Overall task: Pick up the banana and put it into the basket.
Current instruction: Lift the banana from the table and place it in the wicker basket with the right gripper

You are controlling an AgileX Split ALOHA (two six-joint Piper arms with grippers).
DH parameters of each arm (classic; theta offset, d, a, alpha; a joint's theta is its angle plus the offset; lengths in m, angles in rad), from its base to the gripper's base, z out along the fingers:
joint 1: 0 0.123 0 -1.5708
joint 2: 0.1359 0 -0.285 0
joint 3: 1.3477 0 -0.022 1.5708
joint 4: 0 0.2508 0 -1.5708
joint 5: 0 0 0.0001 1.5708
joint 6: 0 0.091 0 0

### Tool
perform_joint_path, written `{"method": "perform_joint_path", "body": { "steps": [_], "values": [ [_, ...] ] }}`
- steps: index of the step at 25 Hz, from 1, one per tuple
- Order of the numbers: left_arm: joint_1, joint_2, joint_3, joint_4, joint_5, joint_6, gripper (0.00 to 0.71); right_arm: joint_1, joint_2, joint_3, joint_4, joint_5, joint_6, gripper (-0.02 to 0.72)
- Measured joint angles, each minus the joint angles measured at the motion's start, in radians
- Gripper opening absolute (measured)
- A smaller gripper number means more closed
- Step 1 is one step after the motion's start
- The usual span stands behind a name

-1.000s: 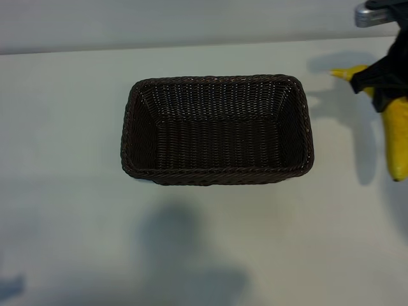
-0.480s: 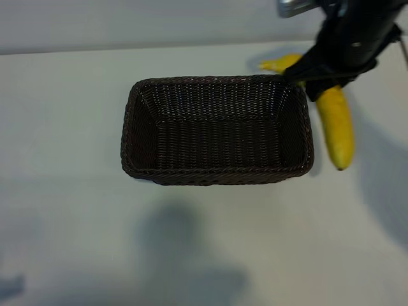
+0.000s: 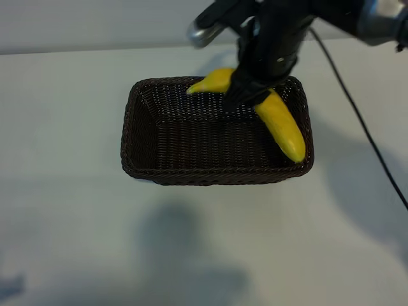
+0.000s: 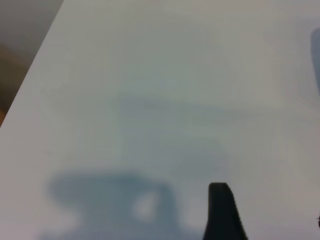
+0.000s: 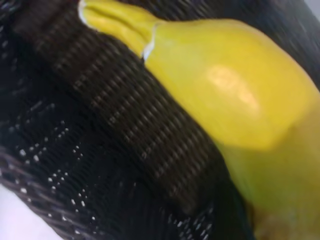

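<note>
Yellow banana (image 3: 280, 124), unlabelled, gripped by right hand (image 3: 245, 95) over basket (image 3: 217, 173).

Banana (image 3: 280, 124) middle hidden behind right gripper (image 3: 245, 95); fingers' contact unclear, probably clamped.

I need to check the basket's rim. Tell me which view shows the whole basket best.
The exterior view: most of the basket shows there, part of the back rim hidden, with the banana held over it in the right claw. The right wrist view shows only dark weave close behind the banana. The left wrist view shows none of it.
</note>
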Motion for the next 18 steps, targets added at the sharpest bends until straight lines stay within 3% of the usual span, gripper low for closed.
{"method": "perform_joint_path", "body": {
  "steps": [4,7,9,13,18],
  "values": [
    [0.0,0.0,0.0,0.0,0.0,0.0,0.489,0.046,0.01,0.0,-0.002,-0.047,-0.303,0.434],
    [0.0,0.0,0.0,0.0,0.0,-0.001,0.489,0.062,0.017,0.0,0.0,-0.062,-0.473,0.434],
    [0.0,0.0,0.0,0.0,0.0,-0.001,0.489,0.065,0.02,0.0,0.004,-0.065,-0.539,0.434],
    [0.0,0.0,0.0,0.0,0.0,-0.001,0.489,0.066,0.036,0.0,0.032,-0.092,-0.583,0.434],
    [0.0,0.0,0.0,0.0,0.0,-0.001,0.489,0.066,0.068,0.0,0.074,-0.172,-0.565,0.434]
  ]
}}
